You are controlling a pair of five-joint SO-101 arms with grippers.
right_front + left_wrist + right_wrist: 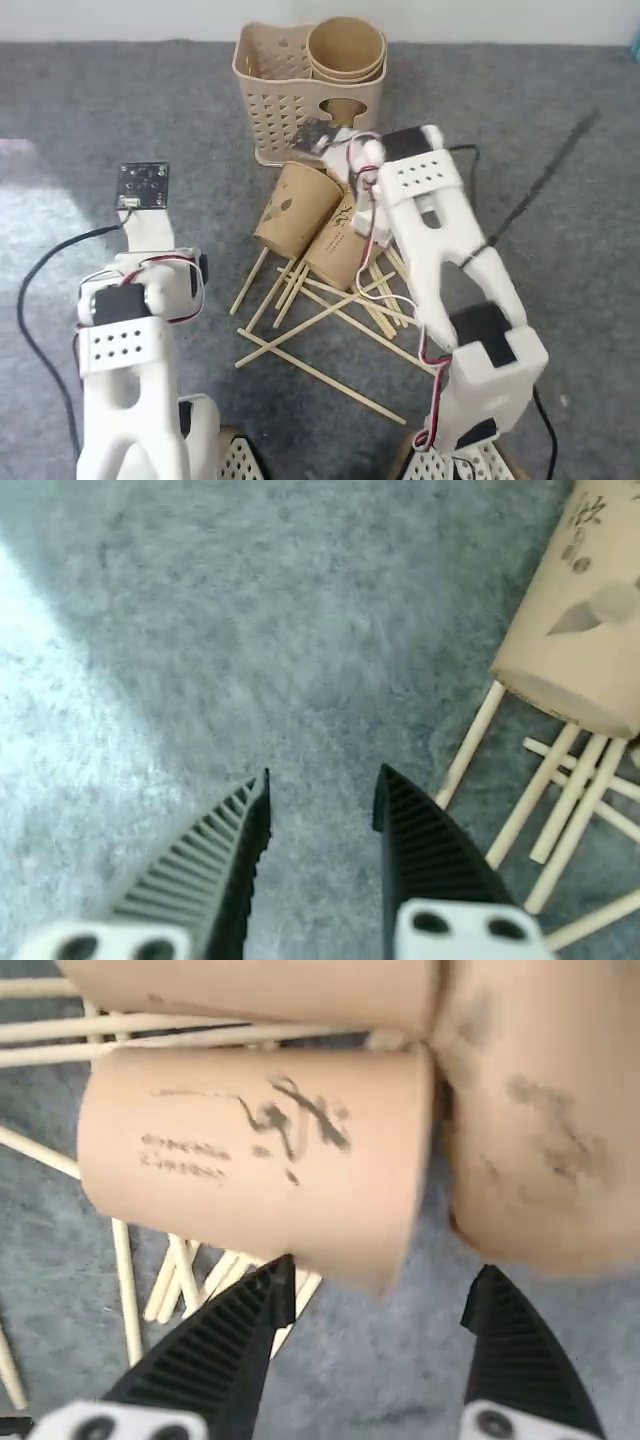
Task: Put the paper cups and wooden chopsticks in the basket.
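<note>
- Right gripper point(388, 1268): jaws spread wide, tips just short of a paper cup point(250, 1150) lying on its side across chopsticks point(180, 1030).
- A second cup point(530, 1140) lies touching the first.
- Left gripper point(324, 775): jaws narrowly parted over grey carpet point(250, 630), with chopsticks nearby.
- The basket point(268, 95), beyond the right gripper, holds stacked cups point(346, 48).
</note>
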